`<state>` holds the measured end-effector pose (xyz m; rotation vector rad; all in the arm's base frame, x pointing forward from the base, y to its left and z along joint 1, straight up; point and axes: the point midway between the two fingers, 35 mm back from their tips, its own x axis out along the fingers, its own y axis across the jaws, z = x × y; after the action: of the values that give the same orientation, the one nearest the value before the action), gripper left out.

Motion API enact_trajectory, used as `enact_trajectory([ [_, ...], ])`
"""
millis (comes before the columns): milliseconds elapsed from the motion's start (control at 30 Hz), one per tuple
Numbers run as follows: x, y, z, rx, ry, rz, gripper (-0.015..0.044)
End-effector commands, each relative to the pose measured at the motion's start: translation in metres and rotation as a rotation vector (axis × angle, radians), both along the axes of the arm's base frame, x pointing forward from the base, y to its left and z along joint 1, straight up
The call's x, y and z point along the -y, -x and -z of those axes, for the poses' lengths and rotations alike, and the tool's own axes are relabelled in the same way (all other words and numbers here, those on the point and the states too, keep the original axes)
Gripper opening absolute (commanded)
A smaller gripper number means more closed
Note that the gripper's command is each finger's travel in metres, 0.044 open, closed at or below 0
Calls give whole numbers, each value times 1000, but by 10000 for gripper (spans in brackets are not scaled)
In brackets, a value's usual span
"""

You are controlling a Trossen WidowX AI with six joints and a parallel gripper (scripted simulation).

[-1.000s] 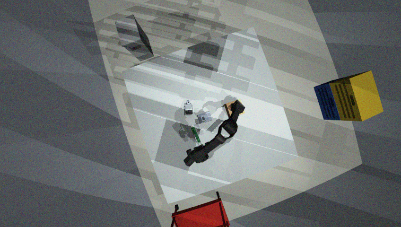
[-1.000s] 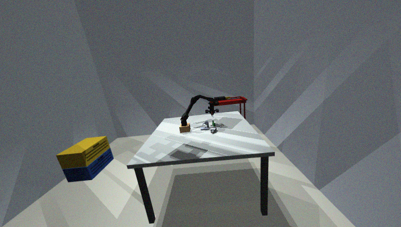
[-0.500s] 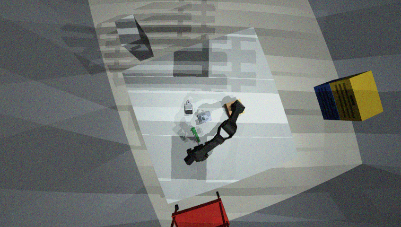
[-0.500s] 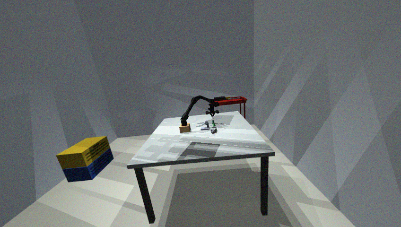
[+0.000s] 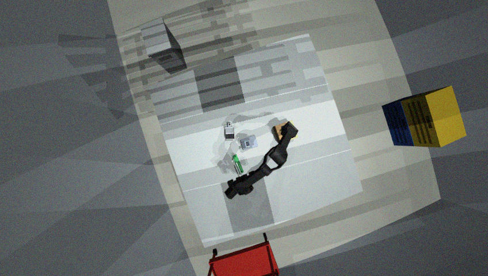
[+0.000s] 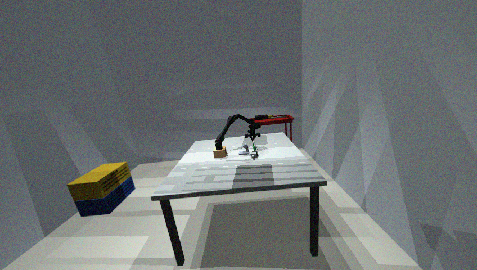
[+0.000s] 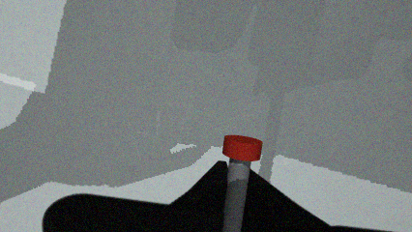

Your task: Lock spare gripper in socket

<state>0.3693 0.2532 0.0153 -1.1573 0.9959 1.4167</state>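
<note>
I have the claw (image 7: 235, 193) clamped on the grey lock pin (image 7: 238, 186), red cap (image 7: 242, 147) pointing away, held above the tabletop (image 5: 308, 177); green piece (image 5: 237, 164) lies just beside the claw

Lock pin held in the gripper, seen over the table

The gripper (image 7: 236, 203) fills the lower edge as a black peaked shape, closed on the lock pin (image 7: 238, 190). The pin's grey shaft rises from the notch at the peak and ends in a flat red cap (image 7: 242, 147) just above it. Behind the pin lies the table (image 7: 338, 184), pale grey below and beside the cap, with broad darker shadow across the area above it.
</note>
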Motion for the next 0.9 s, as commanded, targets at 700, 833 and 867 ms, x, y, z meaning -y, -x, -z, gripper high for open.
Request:
enact_trajectory([
  [700,0,0,30,6,-4,-4,0],
  [833,0,0,30,6,-4,-4,0],
  [867,0,0,30,6,-4,-4,0],
])
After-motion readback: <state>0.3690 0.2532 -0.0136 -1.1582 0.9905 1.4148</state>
